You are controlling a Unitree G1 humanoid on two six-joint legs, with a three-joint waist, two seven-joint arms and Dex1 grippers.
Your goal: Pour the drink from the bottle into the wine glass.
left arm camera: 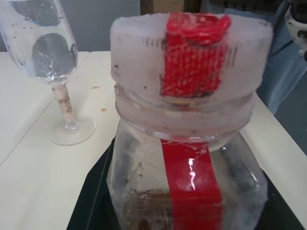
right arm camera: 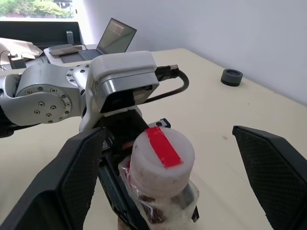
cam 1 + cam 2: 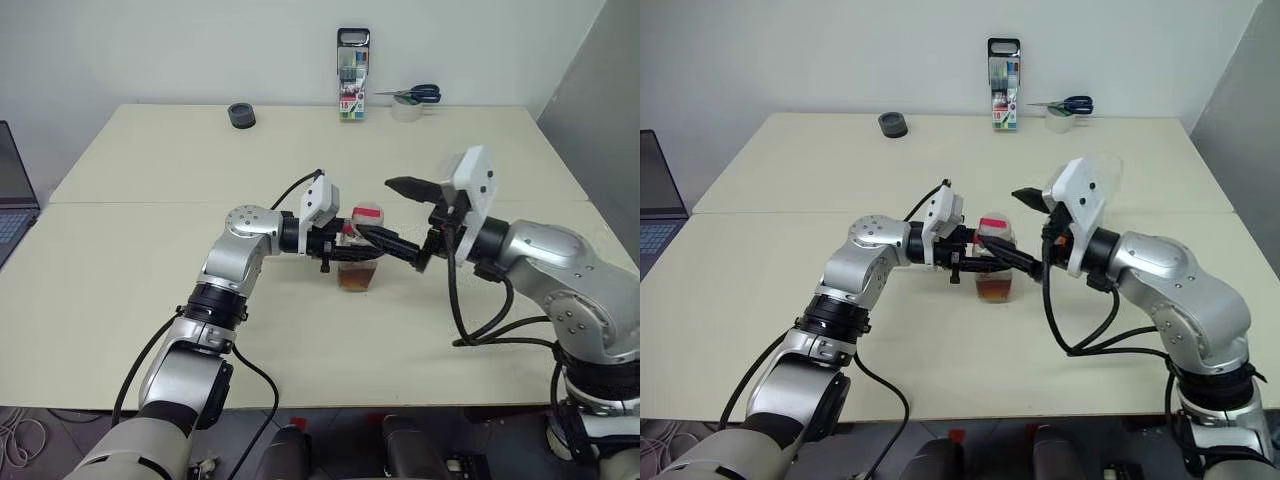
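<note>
Standing upright above the table [image 3: 120, 300], the bottle [image 3: 359, 262] is pinched by the left gripper [image 3: 978, 263], cap [image 2: 162, 152] still on, just beyond the tips of the spread fingers of the nearer right gripper [image 2: 168, 167]; wine glass [image 1: 48, 62] near.

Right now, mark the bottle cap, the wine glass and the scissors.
bottle cap [image 2: 162, 152]: right wrist view, on the red tape strip across its top.
wine glass [image 1: 45, 52]: left wrist view, on the bowl's wall.
scissors [image 3: 424, 94]: left eye view, on the blue handles.
</note>
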